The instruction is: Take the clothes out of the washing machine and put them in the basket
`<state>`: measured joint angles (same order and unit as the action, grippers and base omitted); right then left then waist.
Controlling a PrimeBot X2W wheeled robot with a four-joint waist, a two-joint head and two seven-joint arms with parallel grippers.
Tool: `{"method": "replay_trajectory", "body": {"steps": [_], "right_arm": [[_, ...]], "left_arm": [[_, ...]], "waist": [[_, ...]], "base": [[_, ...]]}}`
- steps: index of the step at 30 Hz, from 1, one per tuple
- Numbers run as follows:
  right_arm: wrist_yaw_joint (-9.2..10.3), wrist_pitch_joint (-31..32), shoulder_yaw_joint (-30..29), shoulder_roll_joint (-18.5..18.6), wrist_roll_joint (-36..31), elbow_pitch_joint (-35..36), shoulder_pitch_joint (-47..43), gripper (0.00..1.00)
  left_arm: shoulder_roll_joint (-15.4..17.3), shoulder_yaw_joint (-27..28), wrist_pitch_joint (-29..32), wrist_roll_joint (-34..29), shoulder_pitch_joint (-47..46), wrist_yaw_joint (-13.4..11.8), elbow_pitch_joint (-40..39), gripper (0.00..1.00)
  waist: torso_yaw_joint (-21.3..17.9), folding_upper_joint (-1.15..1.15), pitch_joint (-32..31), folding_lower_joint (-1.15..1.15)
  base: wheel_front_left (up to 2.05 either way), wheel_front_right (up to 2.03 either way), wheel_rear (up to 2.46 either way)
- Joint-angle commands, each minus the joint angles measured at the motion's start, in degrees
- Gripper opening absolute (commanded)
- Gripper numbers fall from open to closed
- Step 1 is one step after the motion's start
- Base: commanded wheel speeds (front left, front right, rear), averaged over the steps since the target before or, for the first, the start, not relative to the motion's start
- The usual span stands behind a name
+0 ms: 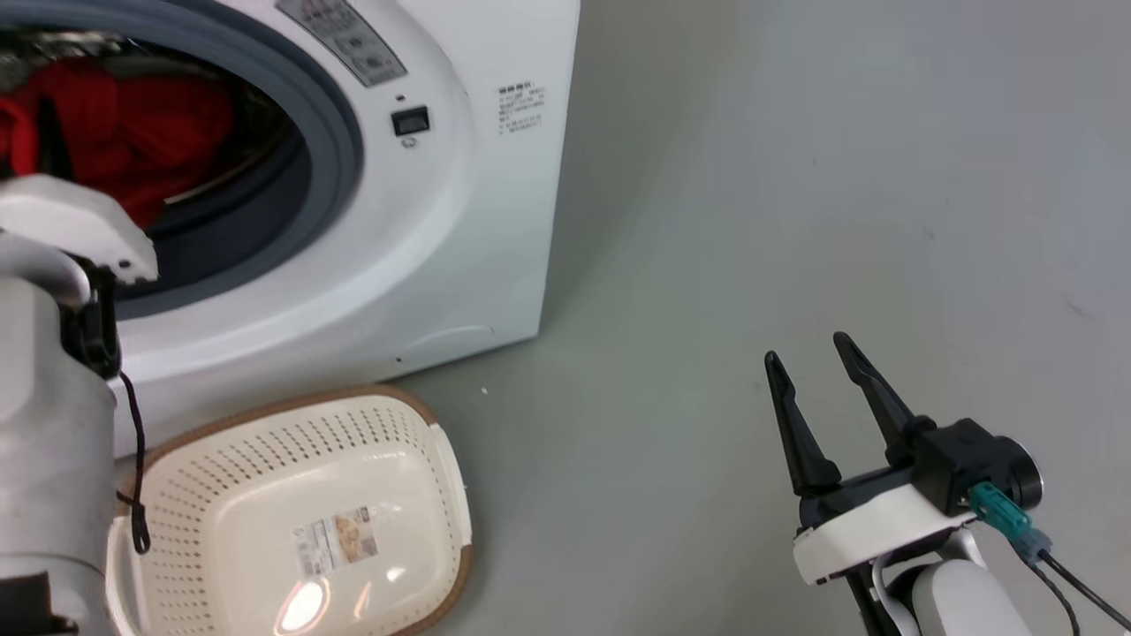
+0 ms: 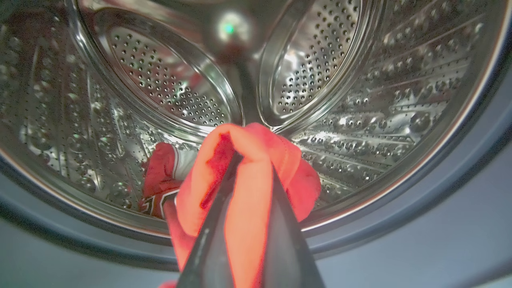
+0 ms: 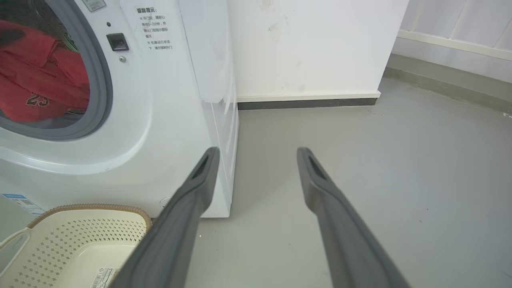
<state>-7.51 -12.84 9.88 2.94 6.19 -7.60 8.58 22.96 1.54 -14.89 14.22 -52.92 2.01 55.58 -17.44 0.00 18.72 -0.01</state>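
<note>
To the right of the washing machine (image 1: 459, 221) I have a wide stretch of bare grey floor (image 1: 795, 177), bounded by the white wall (image 3: 304, 48) behind the machine's right side. The tight spot is the machine's round opening. Its grey door seal (image 1: 340, 150) rings the way in, and the seal's lower lip lies right under my left arm (image 1: 53, 415). The basket (image 1: 265, 408) sits mouth up on the floor, close against the machine's base and below the opening.

My left arm rises in front of the machine's left part, with its pale wrist reaching into the opening. The left gripper (image 2: 254, 164) points into the steel drum (image 2: 380, 100). Its two fingers are pinched together on a fold of the plain red garment (image 2: 244, 208), which bunches over the tips and hangs down between them. The jersey (image 2: 160, 184) lies low in the drum, just beside and behind the pinched cloth, and I cannot tell whether the two touch.

My right gripper (image 1: 806, 349) hangs over the floor well to the right of the machine. Its fingers are spread wide with nothing between them, and they point toward the wall.
</note>
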Motion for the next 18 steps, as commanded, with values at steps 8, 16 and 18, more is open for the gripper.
{"method": "replay_trajectory", "body": {"steps": [8, 16, 18], "right_arm": [[0.04, 2.34, -1.86, -0.10, -1.48, 2.91, -3.27, 1.00], [0.04, 4.77, -2.86, -0.11, -2.41, 5.34, -6.50, 1.00], [0.04, 5.27, -2.97, -0.12, -2.75, 6.02, -7.42, 1.00]], "left_arm": [[-2.64, 2.57, -0.37, 0.95, 9.88, 1.06, -9.70, 0.00], [-5.75, 3.55, -0.37, -0.44, 20.28, 0.64, -22.32, 0.00], [-6.61, 3.67, -0.37, -0.56, 23.28, 0.53, -25.79, 0.00]], "waist": [[4.70, 0.00, -7.54, 0.01], [7.94, 0.00, -12.12, 0.01], [8.75, 0.00, -13.21, 0.01]], "base": [[0.00, 0.00, 0.00], [0.00, 0.00, 0.00], [0.00, 0.00, 0.00]]}}
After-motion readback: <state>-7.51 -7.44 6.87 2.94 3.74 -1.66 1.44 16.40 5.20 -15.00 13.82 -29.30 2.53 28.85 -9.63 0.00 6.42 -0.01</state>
